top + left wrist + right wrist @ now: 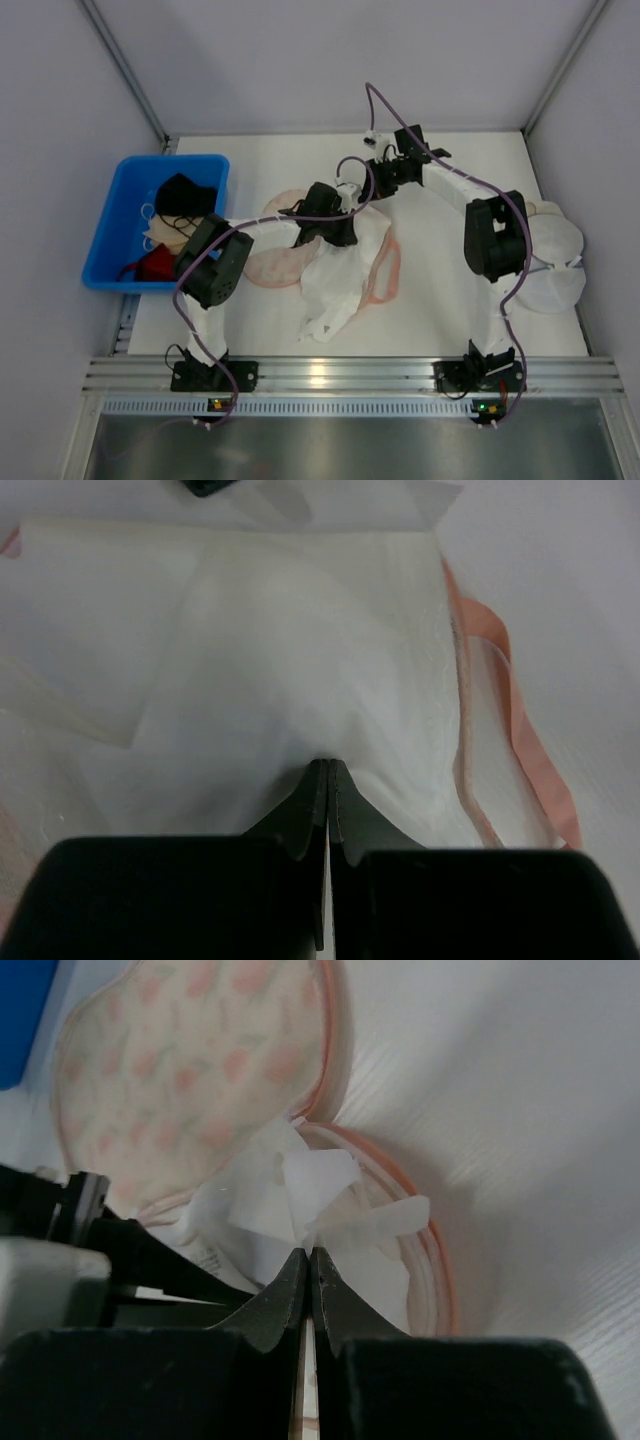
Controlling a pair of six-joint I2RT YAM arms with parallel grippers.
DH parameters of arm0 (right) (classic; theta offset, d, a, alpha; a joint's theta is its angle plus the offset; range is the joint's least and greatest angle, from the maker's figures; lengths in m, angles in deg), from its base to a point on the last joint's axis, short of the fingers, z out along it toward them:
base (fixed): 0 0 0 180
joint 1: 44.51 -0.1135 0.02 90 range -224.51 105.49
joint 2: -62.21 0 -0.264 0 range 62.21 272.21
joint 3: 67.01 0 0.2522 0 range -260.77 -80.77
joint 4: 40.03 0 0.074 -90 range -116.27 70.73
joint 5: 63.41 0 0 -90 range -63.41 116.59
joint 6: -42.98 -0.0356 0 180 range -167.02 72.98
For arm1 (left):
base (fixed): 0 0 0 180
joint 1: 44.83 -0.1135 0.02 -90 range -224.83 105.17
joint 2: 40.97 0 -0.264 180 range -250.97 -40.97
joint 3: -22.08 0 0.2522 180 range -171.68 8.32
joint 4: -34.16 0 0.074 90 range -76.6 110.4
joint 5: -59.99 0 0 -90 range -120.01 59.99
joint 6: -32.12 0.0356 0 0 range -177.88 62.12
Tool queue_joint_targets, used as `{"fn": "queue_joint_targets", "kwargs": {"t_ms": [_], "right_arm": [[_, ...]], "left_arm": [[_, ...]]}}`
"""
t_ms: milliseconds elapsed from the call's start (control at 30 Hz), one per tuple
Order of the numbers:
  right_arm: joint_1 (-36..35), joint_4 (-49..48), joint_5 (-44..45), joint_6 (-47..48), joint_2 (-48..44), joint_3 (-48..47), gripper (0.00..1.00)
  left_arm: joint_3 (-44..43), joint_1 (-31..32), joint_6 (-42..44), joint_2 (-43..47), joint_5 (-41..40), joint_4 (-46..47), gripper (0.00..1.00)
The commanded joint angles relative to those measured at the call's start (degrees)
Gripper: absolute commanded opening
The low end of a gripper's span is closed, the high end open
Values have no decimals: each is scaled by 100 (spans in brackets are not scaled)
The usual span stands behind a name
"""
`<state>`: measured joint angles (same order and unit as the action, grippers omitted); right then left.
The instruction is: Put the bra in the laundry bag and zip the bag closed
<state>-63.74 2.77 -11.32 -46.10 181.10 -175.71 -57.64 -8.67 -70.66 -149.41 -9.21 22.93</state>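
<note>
Top external: bra (338, 270) draped across the open laundry bag (272, 266) | my left gripper (328, 768): jaws together, pinching the bag's white fabric | my right gripper (308, 1252): clamped on the bag's white fabric.

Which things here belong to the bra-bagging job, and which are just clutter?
Job: bra, laundry bag, left gripper and right gripper, both pinching the bag.
Clutter: blue bin holding black, beige and red garments; white round domes at right.
</note>
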Motion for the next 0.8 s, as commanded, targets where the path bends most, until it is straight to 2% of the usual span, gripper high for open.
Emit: {"fn": "queue_joint_targets", "kwargs": {"t_ms": [0, 267, 433, 567, 767], "right_arm": [[33, -153, -234, -58, -6, -297, 0], [103, -126, -463, -321, 82, -341, 0], [103, -144, -489, -339, 73, -298, 0], [103, -170, -515, -365, 90, -297, 0], [103, -170, -612, -453, 20, -280, 0]], "left_arm": [[-366, -30, -296, -335, -358, -50, 0], [556, -39, -401, 367, 54, -77, 0], [786, -65, -419, 1114, 460, 714, 1], [470, -57, -585, 1001, 338, 723, 1], [14, -92, -761, 44, -445, 197, 1]]}}
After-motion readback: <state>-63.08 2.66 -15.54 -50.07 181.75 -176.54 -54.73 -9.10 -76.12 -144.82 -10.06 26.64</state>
